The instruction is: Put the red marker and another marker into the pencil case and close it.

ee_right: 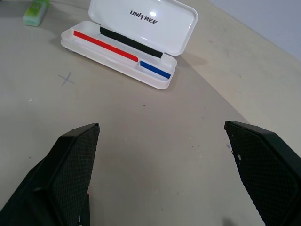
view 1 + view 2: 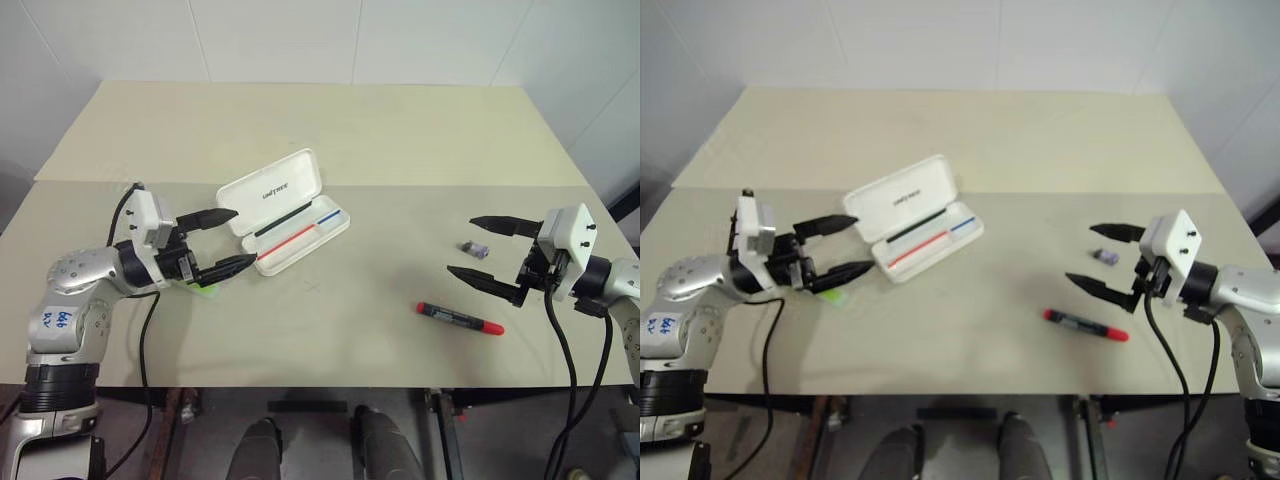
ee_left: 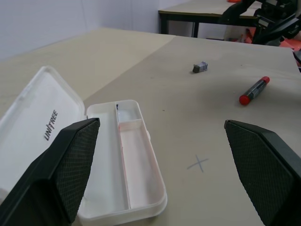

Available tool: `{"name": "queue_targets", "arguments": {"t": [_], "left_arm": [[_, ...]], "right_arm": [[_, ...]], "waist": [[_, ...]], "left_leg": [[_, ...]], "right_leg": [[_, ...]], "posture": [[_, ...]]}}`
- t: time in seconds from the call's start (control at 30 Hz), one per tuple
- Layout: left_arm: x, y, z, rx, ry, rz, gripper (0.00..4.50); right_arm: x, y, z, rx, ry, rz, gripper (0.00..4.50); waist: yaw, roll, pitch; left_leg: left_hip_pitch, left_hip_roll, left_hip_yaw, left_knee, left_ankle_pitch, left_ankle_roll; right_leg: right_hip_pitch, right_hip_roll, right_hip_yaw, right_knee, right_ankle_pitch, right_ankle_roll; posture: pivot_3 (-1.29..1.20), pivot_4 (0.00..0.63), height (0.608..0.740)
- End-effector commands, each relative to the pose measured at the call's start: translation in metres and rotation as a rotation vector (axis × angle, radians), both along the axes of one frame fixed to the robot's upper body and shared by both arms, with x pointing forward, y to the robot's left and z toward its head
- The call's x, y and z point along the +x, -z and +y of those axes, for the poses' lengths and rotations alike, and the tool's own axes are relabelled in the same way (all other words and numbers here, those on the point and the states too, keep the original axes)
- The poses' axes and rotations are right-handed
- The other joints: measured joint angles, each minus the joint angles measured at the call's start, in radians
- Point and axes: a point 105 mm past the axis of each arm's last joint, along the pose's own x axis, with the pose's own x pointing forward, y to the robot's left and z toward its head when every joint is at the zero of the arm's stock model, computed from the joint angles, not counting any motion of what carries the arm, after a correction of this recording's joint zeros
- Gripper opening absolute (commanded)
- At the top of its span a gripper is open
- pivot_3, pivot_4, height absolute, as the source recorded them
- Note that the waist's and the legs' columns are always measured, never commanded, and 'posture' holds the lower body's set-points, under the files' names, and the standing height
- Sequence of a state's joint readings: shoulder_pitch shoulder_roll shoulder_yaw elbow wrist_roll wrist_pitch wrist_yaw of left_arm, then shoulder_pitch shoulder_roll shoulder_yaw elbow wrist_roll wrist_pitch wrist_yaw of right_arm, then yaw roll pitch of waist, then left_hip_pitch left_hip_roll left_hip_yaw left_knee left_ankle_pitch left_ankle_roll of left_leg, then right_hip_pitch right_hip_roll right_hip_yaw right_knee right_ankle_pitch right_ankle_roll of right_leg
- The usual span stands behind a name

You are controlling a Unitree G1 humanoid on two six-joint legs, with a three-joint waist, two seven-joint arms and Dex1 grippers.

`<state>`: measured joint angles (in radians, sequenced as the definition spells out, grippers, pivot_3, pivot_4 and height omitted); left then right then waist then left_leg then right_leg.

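The white pencil case (image 2: 268,190) lies open left of the table's middle, its lid tipped back and its tray (image 3: 141,197) holding no marker. My left gripper (image 2: 243,237) hovers open just left of the case, fingers pointing at it. The lime-green marker (image 2: 206,289) lies on the table beneath that gripper, mostly hidden, and is plainer beyond the case in the right wrist view (image 1: 36,12). The red marker (image 2: 460,318) lies flat near the front right. My right gripper (image 2: 461,245) is open and empty, just behind and to the right of it.
A tiny grey-purple object (image 2: 474,248) sits on the table between the right gripper's fingers as seen from above. A pencilled cross (image 2: 312,286) marks the table in front of the case. The table's front edge (image 2: 330,386) runs close below the red marker.
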<state>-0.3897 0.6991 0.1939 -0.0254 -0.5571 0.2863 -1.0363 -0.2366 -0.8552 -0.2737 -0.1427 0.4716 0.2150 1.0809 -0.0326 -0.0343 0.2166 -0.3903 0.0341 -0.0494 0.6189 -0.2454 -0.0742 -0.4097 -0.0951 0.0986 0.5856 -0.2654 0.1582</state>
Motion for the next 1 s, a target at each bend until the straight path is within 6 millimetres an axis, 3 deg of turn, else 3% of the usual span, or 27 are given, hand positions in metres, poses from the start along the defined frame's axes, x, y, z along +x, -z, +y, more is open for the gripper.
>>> {"name": "queue_targets", "arguments": {"t": [0.03,0.33,0.57,0.67,0.8,0.9,1.0], "left_arm": [[0.0,-0.007,-0.001,0.004,-0.002,-0.036,4.46],[0.001,0.004,-0.007,0.072,-0.026,-0.017,4.46],[-0.001,0.019,-0.001,0.067,-0.123,0.019,4.46],[-0.001,0.025,-0.001,0.055,-0.153,0.053,3.83],[0.002,0.035,-0.014,0.088,-0.15,0.066,2.53],[0.005,0.036,-0.032,0.077,-0.149,0.067,2.53],[0.008,0.041,-0.037,0.085,-0.17,0.078,2.53]], "right_arm": [[0.0,-0.011,0.003,-0.006,-0.012,-0.057,4.5],[0.007,-0.016,0.023,0.02,-0.084,-0.081,4.5],[-0.002,-0.015,0.069,0.071,-0.238,-0.087,4.5],[-0.006,-0.014,0.08,0.09,-0.278,-0.073,4.5],[-0.006,-0.012,0.086,0.106,-0.295,-0.076,4.5],[-0.004,-0.012,0.086,0.124,-0.291,-0.086,4.5],[-0.004,-0.012,0.09,0.131,-0.293,-0.096,4.5]], "waist": [[0.0,0.0,0.0],[-0.002,0.0,0.0],[-0.005,0.0,0.0],[-0.001,0.0,0.0],[0.004,0.0,0.0],[0.004,0.0,0.0],[0.003,0.0,0.0]], "left_leg": [[0.0,0.0,0.0,0.0,0.0,0.0],[0.0,0.0,0.0,0.002,0.0,0.0],[0.0,0.0,0.0,0.002,0.0,0.0],[0.0,0.0,0.0,0.002,0.0,0.0],[0.0,0.0,0.0,0.004,0.0,0.0],[0.0,0.0,0.0,0.005,0.0,0.0],[0.0,0.0,0.0,0.006,0.0,0.0]], "right_leg": [[0.0,0.0,0.0,0.0,0.0,0.0],[0.0,0.0,0.0,0.001,0.0,0.0],[0.0,0.0,0.0,0.003,0.001,0.003],[0.0,0.0,0.0,0.004,0.002,0.004],[0.0,0.0,0.0,0.004,0.0,0.001],[0.001,0.0,0.0,0.003,0.0,-0.001],[0.001,0.0,0.0,0.004,0.001,0.001]], "posture": [[0.0,0.15,0.74],[0.0,0.15,0.74],[0.0,0.15,0.74],[0.0,0.15,0.74],[0.0,0.15,0.74],[0.0,0.15,0.74],[0.0,0.15,0.74]]}}
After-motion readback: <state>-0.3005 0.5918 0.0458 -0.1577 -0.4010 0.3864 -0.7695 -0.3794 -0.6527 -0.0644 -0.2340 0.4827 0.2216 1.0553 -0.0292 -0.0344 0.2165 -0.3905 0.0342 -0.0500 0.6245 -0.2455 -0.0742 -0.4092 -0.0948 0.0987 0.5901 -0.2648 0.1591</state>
